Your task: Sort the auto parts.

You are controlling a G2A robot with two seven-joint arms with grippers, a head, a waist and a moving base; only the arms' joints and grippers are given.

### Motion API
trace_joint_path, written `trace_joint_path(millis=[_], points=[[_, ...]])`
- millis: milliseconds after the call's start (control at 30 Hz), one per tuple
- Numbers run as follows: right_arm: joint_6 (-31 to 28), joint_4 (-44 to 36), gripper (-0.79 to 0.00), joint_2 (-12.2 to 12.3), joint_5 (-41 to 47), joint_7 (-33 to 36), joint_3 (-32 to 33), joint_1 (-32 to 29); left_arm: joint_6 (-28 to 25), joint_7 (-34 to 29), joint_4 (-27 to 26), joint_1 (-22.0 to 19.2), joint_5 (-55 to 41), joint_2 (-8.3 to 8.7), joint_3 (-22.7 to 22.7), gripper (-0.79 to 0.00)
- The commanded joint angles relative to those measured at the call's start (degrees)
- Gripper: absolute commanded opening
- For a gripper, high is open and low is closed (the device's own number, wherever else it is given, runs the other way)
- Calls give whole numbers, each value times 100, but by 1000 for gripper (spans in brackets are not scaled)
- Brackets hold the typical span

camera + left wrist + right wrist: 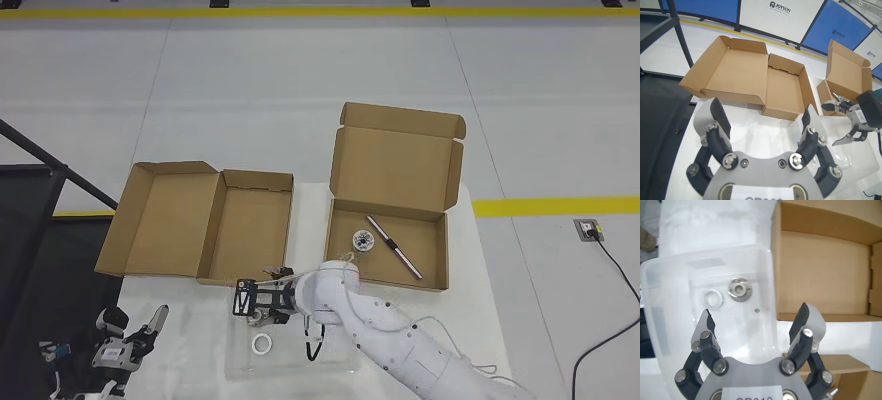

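White bench (190, 320), pale factory floor with yellow lines beyond it.

Nearest me, at the near left corner of the bench, the left gripper (762, 108) hangs above bare cloth with its jaws spread and nothing between them.

Beside it, the clear bin (662, 294) sits at the near edge. It holds a white ring (703, 298) and a metal flanged hub (745, 294) just beside each other, plus a small dark bit (757, 310) a little apart. The right gripper (755, 311) hovers over the bin, jaws spread wide and holding nothing.

Farther out is the left cardboard box (250, 235), open and bare. The right cardboard box (400, 270) already holds a metal rod (394, 246) and a small toothed part (362, 239).

Judgement: the step in hand is a pick from the bin with the right arm.
- Choose one part and centre on it. The hub looks the surer grip.
- Come down plumb and keep both jaws clear of the bin wall.
- Straddle the flange so that no jaw lands on the ring next to it.
- Close slowly. A thin metal disc on smooth plastic may skate.
- Lift straight up past the rim before traversing.
- Metal is already in the right box, so the hub likely belongs there.
- Keep the left arm parked.
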Motion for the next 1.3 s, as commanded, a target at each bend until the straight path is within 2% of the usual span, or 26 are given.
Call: trace_joint_path(millis=[0,67,200,400,567,767,1000,1267], points=[[373,-282,0,48,-581,-158,-68,-192,0,0,0,0,0,0,0,0],[301,-521,0,98,-808,-278,-75,-340,0,0,0,0,0,0,0,0],[-750,-825,0,156,-970,-507,-238,-418,0,0,0,0,0,0,0,0],[-1088,-842,0,17,-880,-156,-488,-410,0,0,0,0,0,0,0,0],[-1258,-126,0,-251,-234,271,-540,-43,0,0,0,0,0,0,0,0],[-1198,863,0,-648,255,323,-746,399,0,0,0,0,0,0,0,0],[-1065,1964,0,-1074,441,-35,-942,807,0,0,0,0,0,0,0,0],[-1380,2987,0,-1501,501,-596,-1141,1164,-114,-63,15,-26,105,-7,9,0]])
